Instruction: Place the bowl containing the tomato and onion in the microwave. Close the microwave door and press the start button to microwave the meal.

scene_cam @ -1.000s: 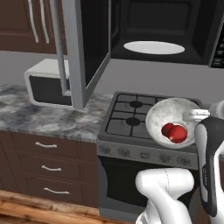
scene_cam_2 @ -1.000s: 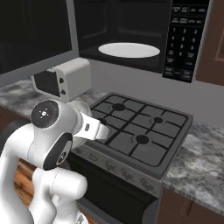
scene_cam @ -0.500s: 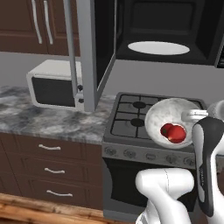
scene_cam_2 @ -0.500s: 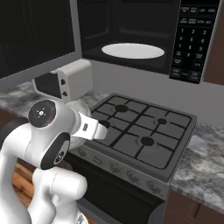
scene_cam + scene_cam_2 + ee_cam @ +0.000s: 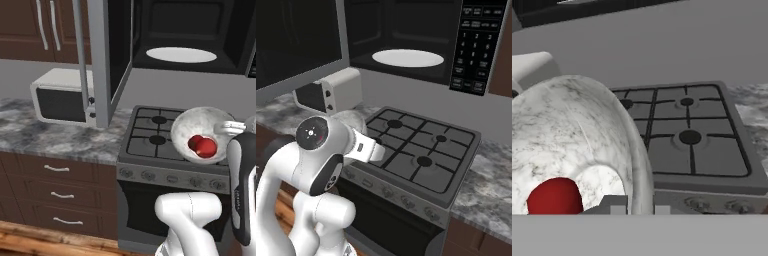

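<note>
The arm is glossy white, built of fat rounded segments; its big joint carries a round dark-grey cap with small white marks and a red dot; a dark panel runs down that segment's side; the forearm is dark grey, edged in white, with tiny lettering.

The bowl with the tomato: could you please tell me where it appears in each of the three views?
Left base view: the bowl is at right of centre, above the stove's front edge.
Right base view: a pale sliver of it shows left of centre, behind the arm.
Hand view: it fills the lower left, on edge.
Shared landmark: the stove.
</note>
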Robot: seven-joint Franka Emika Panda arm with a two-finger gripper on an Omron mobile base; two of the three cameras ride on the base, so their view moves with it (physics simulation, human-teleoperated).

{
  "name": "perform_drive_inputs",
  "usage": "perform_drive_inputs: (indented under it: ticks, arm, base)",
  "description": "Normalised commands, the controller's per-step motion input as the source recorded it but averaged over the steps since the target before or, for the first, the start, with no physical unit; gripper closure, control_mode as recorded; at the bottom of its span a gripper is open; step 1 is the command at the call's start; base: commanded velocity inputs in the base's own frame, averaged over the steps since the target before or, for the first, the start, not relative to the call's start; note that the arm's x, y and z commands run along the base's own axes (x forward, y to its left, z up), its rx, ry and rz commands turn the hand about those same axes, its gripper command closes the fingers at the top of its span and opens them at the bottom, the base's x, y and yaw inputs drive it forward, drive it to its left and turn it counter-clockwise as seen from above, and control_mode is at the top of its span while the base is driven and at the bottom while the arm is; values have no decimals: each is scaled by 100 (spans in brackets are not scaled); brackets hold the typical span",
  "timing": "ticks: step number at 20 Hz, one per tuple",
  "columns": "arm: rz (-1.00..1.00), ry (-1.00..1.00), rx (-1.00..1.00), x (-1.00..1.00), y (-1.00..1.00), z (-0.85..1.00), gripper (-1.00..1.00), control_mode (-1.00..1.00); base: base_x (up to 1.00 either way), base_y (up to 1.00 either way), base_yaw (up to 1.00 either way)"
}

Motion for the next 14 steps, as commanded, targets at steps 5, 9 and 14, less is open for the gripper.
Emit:
perform_drive_inputs:
  ticks: [5,9,14]
  arm:
    - [-26,0,0,0,-2,68,100,-100]
    - [-22,-3,1,0,0,36,100,-100]
    - [-8,-10,25,0,-15,37,100,-100]
  base:
    - [0,0,0]
    - [0,0,0]
    - [0,0,0]
